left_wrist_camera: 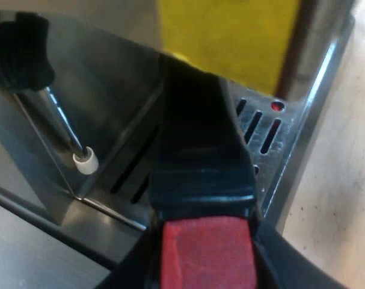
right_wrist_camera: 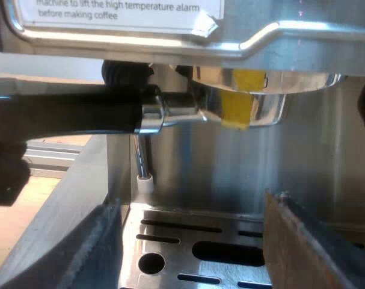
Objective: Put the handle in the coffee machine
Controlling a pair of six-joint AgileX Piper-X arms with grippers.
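The metal holder [right_wrist_camera: 245,99], marked with yellow tape, sits up against the underside of the espresso machine's [right_wrist_camera: 290,36] brew head. Its dark handle [right_wrist_camera: 68,114] sticks out level from the machine's front. My left gripper [left_wrist_camera: 207,265] is shut on that handle near its red end [left_wrist_camera: 206,253], with a black finger [left_wrist_camera: 284,265] on either side. That same gripper [right_wrist_camera: 5,174] appears as a dark mass at the handle's outer end. My right gripper [right_wrist_camera: 191,226] hangs open low over the drip tray [right_wrist_camera: 170,226], below the holder, with nothing between its fingers.
A thin steam wand [right_wrist_camera: 141,159] with a white tip [left_wrist_camera: 86,161] hangs beside the brew head, under a black knob [left_wrist_camera: 20,51]. The slotted metal drip tray [left_wrist_camera: 272,129] lies beneath. A printed label [right_wrist_camera: 122,9] is on the machine's front panel.
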